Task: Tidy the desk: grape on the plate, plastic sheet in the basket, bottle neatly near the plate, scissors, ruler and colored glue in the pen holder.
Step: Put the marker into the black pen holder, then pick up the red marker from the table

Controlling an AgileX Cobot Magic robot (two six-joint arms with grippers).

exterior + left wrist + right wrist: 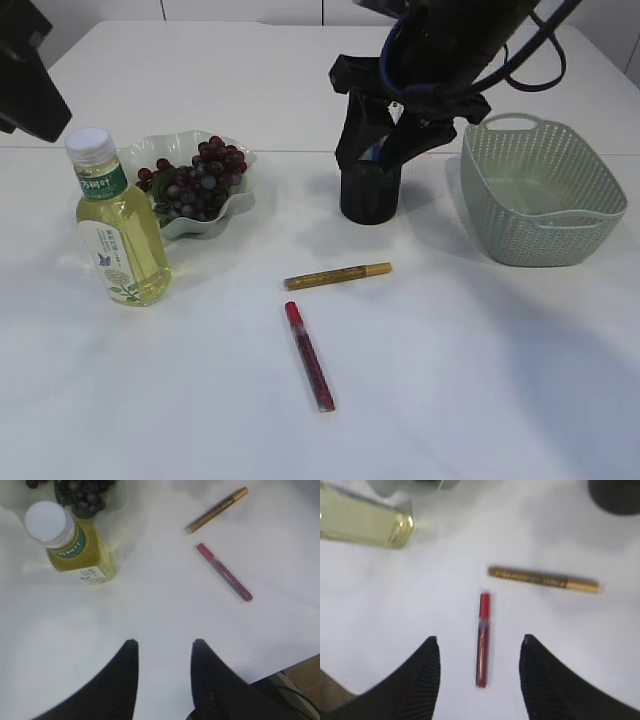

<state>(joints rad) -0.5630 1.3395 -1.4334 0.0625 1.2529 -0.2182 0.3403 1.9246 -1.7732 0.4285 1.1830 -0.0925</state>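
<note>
From the front, grapes (196,178) sit on the plate (232,203), the bottle (118,222) just beside it, with gold glue (337,275) and red glue (309,356) on the bench (480,380) before the pen holder (369,194) and basket (540,190). The left gripper (162,645) hangs spread and empty over bare bench. The right gripper (480,642) is parted, empty, above the red glue.

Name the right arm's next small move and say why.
Probably lower the right end effector onto the red glue pen: its jaws stand open and empty, the pen lies on the table between them, and it still belongs in the black pen holder.
</note>
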